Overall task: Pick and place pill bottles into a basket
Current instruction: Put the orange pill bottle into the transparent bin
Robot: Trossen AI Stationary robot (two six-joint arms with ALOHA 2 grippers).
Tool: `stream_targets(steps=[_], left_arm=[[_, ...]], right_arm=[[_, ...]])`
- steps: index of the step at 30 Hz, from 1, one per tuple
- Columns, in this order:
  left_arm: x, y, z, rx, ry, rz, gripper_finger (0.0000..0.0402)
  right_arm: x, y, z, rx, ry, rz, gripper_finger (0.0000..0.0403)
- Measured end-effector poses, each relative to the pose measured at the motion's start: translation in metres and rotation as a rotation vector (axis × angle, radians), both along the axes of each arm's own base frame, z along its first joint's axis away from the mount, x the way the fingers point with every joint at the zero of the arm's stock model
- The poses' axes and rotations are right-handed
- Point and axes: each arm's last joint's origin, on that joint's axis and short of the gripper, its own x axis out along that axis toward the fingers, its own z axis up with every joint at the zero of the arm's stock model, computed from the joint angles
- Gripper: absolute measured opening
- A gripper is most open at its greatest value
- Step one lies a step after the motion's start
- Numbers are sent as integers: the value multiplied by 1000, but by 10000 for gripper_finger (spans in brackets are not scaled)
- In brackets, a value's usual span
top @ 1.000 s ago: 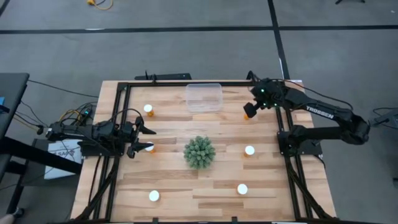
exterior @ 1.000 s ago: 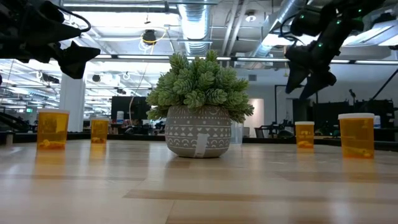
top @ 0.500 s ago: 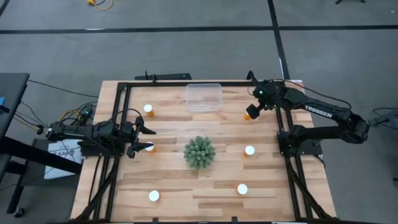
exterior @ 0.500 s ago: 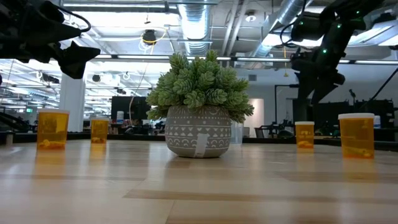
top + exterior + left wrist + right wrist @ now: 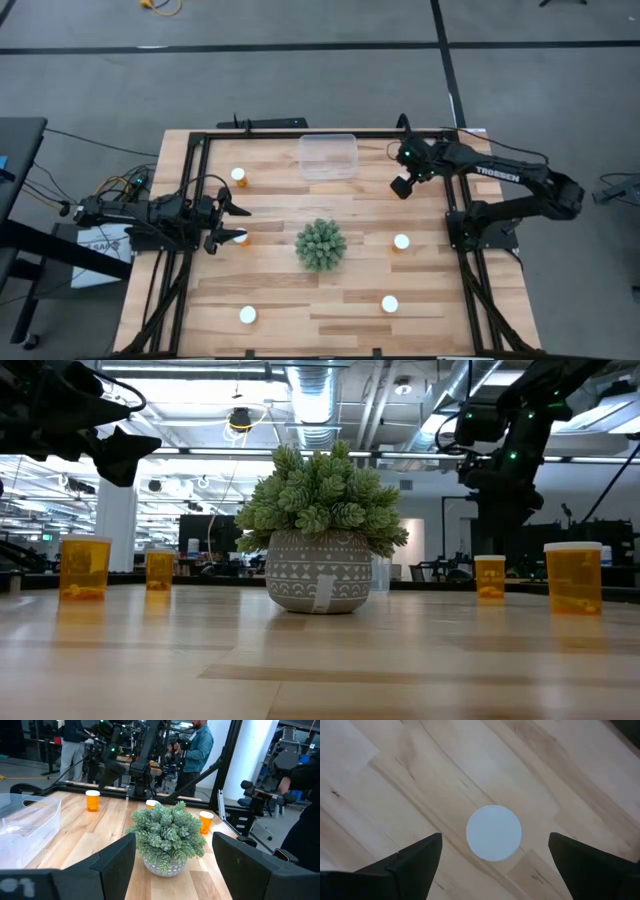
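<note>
Right pincer hangs over the far right part of the desk, pointing straight down, directly above a pill bottle whose white cap sits centred between its two dark fingers in the right wrist view. Those fingers stand wide apart, one on each side of the cap and clear of it. From above, this bottle is hidden under the pincer.

Left pincer waits at the left edge of the desk, its fingers spread, with a bottle just by its near finger and another bottle farther back on the left. Three more bottles stand on the desk: one on the right, one near the front right and one near the front left.

Clear plastic basket lies at the far edge of the desk, near its middle, with nothing visible inside. A green plant in a patterned pot stands at the centre of the desk, between the two arms. A person in a denim jacket stands in the room beyond the desk.
</note>
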Motion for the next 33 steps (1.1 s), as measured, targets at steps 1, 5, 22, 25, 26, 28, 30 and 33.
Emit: stream_targets(steps=[1, 5, 22, 25, 26, 28, 30, 33], left_arm=[[0, 0, 0, 0, 0, 0, 254], [0, 0, 0, 0, 0, 0, 254], [0, 0, 0, 0, 0, 0, 254], [0, 0, 0, 0, 0, 0, 254], [0, 0, 0, 0, 0, 0, 254], [0, 0, 0, 0, 0, 0, 254], [0, 0, 0, 0, 0, 0, 254], [0, 0, 0, 0, 0, 0, 254]], right_arm=[[0, 0, -1, 0, 2, 2, 359], [2, -1, -1, -3, -4, 3, 359], [1, -1, -2, 3, 7, 2, 359], [0, -1, -2, -2, 15, 22, 359], [0, -1, -2, -1, 16, 23, 359], [0, 0, -2, -2, 17, 25, 359], [0, -1, -2, -2, 17, 25, 359], [1, -1, -2, -5, 13, 25, 359]])
